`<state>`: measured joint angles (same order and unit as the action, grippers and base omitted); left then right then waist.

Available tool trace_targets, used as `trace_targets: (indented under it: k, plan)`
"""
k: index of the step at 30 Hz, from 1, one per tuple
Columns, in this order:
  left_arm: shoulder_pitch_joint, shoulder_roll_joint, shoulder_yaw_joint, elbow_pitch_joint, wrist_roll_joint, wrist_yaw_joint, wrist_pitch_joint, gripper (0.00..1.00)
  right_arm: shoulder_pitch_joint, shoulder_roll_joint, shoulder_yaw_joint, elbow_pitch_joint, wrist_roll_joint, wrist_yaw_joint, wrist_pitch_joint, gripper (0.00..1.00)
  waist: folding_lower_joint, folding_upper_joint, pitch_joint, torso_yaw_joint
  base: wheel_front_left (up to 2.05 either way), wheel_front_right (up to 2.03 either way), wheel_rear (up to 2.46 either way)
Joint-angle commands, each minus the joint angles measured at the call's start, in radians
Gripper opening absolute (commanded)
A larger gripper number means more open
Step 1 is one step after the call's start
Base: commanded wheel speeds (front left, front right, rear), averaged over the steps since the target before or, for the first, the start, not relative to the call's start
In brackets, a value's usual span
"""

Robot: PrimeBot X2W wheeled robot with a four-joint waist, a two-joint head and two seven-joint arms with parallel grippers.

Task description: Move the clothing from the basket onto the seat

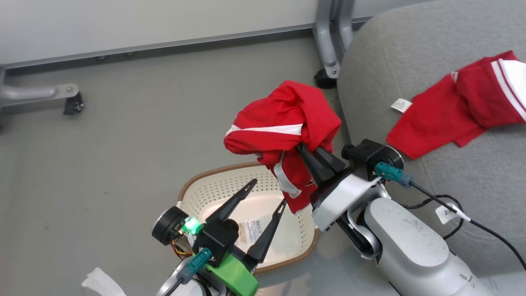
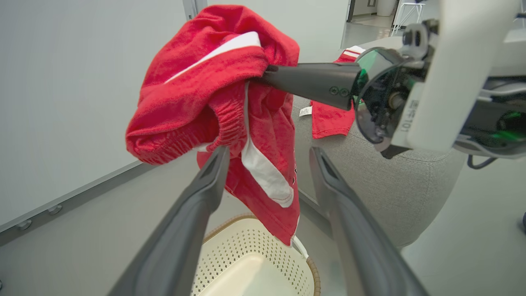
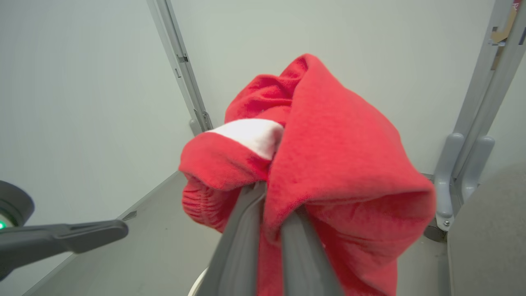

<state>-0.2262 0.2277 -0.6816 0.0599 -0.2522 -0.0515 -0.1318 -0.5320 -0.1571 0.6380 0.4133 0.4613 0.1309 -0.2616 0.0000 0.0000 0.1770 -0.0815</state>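
Nearest, the left gripper (image 1: 269, 191) is held empty with fingers spread apart over the small oval cream-white perforated plastic basket (image 1: 197, 193), which looks emptied. Just beyond, a crumpled red soft garment with white stripes (image 1: 283, 119) is clamped between the closed fingers of the right gripper (image 1: 303, 149) and hangs bunched above the basket's far edge, so the carry step is judged in hand. Next, a swing over the large grey fabric-upholstered seat (image 1: 411, 49) is called for, with release beside the flat red garment with white trim (image 1: 448, 107) lying there.
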Motion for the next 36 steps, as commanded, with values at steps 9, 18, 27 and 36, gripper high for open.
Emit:
trace_targets:
  k: [9, 18, 27, 36]
  plan:
    - [-0.039, 0.026, -0.001, -0.013, 0.004, 0.004, 0.019, 1.00, 0.035, 0.006, -0.062, -0.029, -0.021, 0.000, -0.004, 0.00, 0.0000, 0.0000, 0.041, -0.187, 0.00, 0.00, 0.00]
    - [-0.064, 0.040, -0.008, -0.037, 0.006, 0.000, 0.041, 1.00, 0.060, 0.006, -0.159, -0.054, -0.042, 0.000, -0.004, 0.00, 0.0000, 0.0000, 0.085, -0.316, 0.00, 0.00, 0.00]
    - [-0.105, 0.054, -0.016, -0.071, 0.019, -0.010, 0.065, 1.00, 0.004, -0.020, -0.339, -0.102, -0.080, 0.000, -0.004, 0.00, 0.0000, 0.0000, 0.155, -0.357, 0.00, 0.00, 0.00]
    - [-0.209, 0.052, -0.030, -0.124, 0.054, -0.024, 0.086, 1.00, -0.154, -0.111, -0.606, -0.145, -0.129, 0.000, -0.004, 0.00, 0.0000, 0.0000, 0.317, -0.293, 0.00, 0.00, 0.00]
